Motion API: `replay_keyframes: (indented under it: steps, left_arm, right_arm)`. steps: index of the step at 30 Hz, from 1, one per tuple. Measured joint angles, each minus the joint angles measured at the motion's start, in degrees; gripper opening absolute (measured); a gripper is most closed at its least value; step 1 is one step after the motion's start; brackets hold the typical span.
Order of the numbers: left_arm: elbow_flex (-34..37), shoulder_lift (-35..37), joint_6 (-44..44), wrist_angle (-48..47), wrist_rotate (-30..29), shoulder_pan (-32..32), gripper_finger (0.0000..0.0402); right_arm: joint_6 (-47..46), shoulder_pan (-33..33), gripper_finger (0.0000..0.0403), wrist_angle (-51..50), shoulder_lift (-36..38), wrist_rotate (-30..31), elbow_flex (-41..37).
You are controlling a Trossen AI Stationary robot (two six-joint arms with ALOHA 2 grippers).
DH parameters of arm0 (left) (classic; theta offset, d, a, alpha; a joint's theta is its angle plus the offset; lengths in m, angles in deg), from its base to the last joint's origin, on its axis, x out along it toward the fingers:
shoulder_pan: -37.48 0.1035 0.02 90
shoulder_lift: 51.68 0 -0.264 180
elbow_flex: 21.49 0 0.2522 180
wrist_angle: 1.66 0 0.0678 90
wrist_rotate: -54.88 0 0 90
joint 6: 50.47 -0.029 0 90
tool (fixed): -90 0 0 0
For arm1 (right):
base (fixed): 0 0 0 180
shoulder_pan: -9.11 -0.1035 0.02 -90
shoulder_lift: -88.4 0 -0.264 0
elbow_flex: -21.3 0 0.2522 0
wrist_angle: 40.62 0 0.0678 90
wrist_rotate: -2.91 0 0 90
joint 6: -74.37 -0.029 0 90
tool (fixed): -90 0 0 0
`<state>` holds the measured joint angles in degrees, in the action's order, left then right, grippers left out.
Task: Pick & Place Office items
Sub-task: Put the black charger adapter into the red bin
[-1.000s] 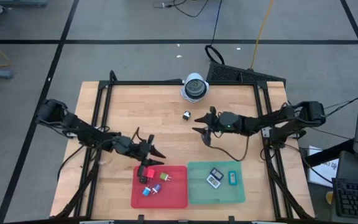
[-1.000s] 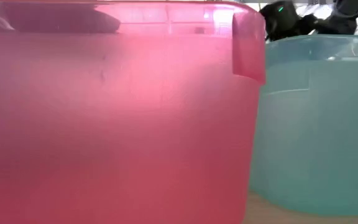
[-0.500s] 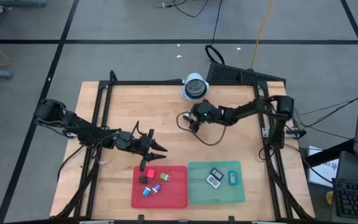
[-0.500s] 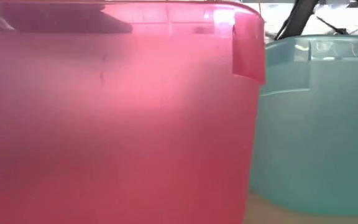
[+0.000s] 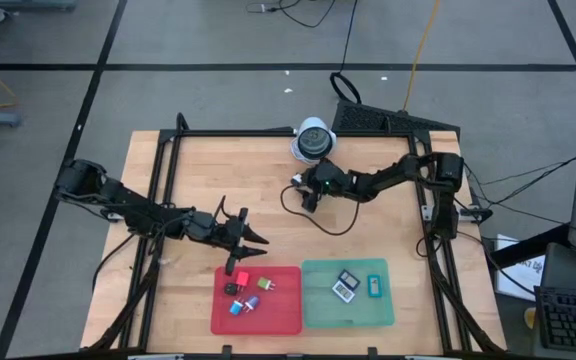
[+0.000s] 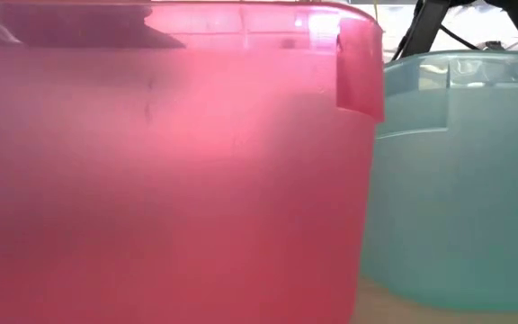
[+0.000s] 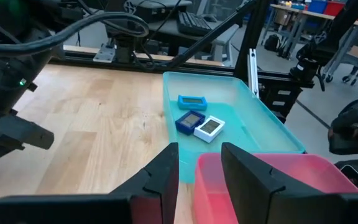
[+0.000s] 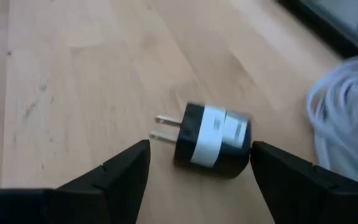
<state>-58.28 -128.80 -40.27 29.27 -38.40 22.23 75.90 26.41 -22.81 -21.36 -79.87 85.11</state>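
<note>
A small black plug with a white band (image 8: 213, 146) lies on its side on the wooden table, prongs pointing away from the body. It shows in the high view (image 5: 297, 181) near the table's far middle. My right gripper (image 8: 204, 174) (image 5: 303, 192) is open, low over the table, one finger on either side of the plug and just short of it. My left gripper (image 7: 201, 177) (image 5: 252, 240) hovers by the red tray's (image 5: 283, 318) far left corner, slightly open, with nothing between its fingers. Several small pieces (image 5: 240, 292) lie in the red tray.
The teal tray (image 5: 320, 315) (image 7: 253, 106) beside the red one holds a few small flat items (image 7: 194, 120). A white-and-grey domed object (image 5: 313, 138) stands at the far edge, just behind my right gripper. A pale coil of cable (image 8: 347, 124) lies beside the plug. The low view shows mostly the tray walls (image 6: 169, 180).
My right gripper has swung toward the table's far left and gone down to the plug, tipping further downward, and now stands around it.
</note>
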Motion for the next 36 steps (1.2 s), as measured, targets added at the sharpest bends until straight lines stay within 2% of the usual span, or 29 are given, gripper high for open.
replay_keyframes:
  steps: [3,8,10,12,17,19,23,27,36]
  left_arm:
    - [0.00,0.00,0.00,-0.04,-0.04,0.00,0.0120]
    - [0.00,0.00,0.02,-0.34,-0.14,0.00,0.0120]
    - [0.00,0.00,0.02,-0.43,-0.16,0.00,0.0120]
    - [0.00,0.00,0.02,-0.44,-0.16,0.00,0.0120]
    - [0.00,0.00,0.02,-0.43,-0.16,0.00,0.0120]
    - [0.00,0.00,0.04,-0.42,-0.16,0.00,0.0120]
    - [0.00,0.00,0.04,-0.42,-0.16,0.00,0.0120]
    - [0.00,0.00,0.04,-0.42,-0.16,0.00,0.0120]
    - [0.00,0.00,0.06,-0.37,-0.19,0.00,0.0120]
  right_arm:
    - [3.04,-0.57,0.0263,0.46,0.02,-1.48,0.04]
    - [2.22,-1.93,0.0260,0.30,0.02,-14.44,0.02]
    - [1.70,-2.71,0.0257,0.24,0.02,-17.74,0.00]
    - [2.44,-3.63,0.0255,0.37,0.02,-16.92,0.00]
    - [6.49,-5.03,0.0252,3.95,0.02,-8.30,-0.05]
    - [7.80,-5.01,0.0252,5.45,0.02,-7.04,-0.04]
    - [7.30,-3.81,0.0251,6.83,0.02,-7.75,-0.04]
    - [4.74,-2.13,0.0251,6.45,0.02,-11.80,-0.04]
    - [3.64,-2.04,0.0251,8.76,-4.51,-11.81,2.05]
